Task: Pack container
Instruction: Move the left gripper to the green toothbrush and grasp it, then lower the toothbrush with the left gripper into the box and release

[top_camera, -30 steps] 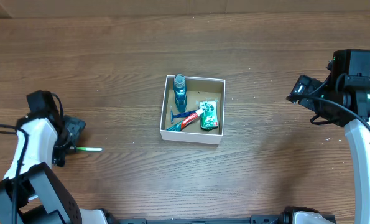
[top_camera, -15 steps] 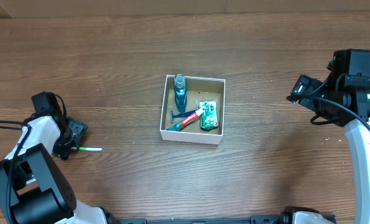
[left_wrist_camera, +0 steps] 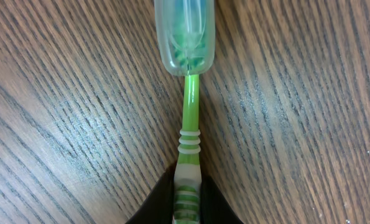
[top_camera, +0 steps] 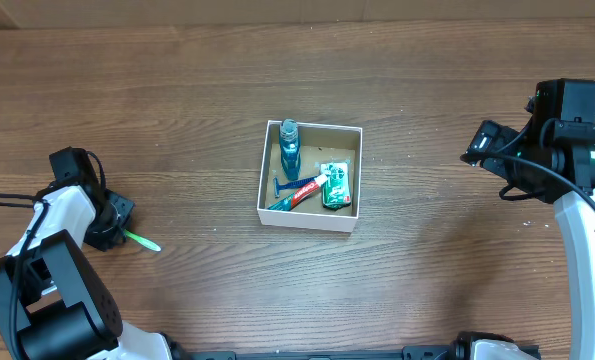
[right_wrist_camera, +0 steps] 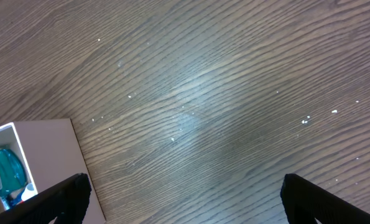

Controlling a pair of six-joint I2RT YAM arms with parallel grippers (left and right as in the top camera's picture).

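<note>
The container [top_camera: 310, 212], a small white box with a brown inside, sits at the table's middle and holds a blue bottle [top_camera: 289, 146], a toothpaste tube [top_camera: 305, 192], a razor and a green packet [top_camera: 336, 184]. A green toothbrush [top_camera: 141, 240] with a clear cap over its head [left_wrist_camera: 185, 37] lies at the far left. My left gripper [top_camera: 117, 229] is shut on the toothbrush's striped handle [left_wrist_camera: 187, 196], its black jaws pressed on both sides. My right gripper [right_wrist_camera: 183, 199] hangs open over bare wood at the right, the container's corner [right_wrist_camera: 45, 149] at its left.
The dark wooden table [top_camera: 197, 100] stretches all round the container. The right arm [top_camera: 557, 140] stands at the right edge and the left arm's base [top_camera: 47, 300] at the lower left.
My left gripper has closed on the toothbrush handle, and the brush has swung from lying level to pointing down-right. The right arm has not moved.
</note>
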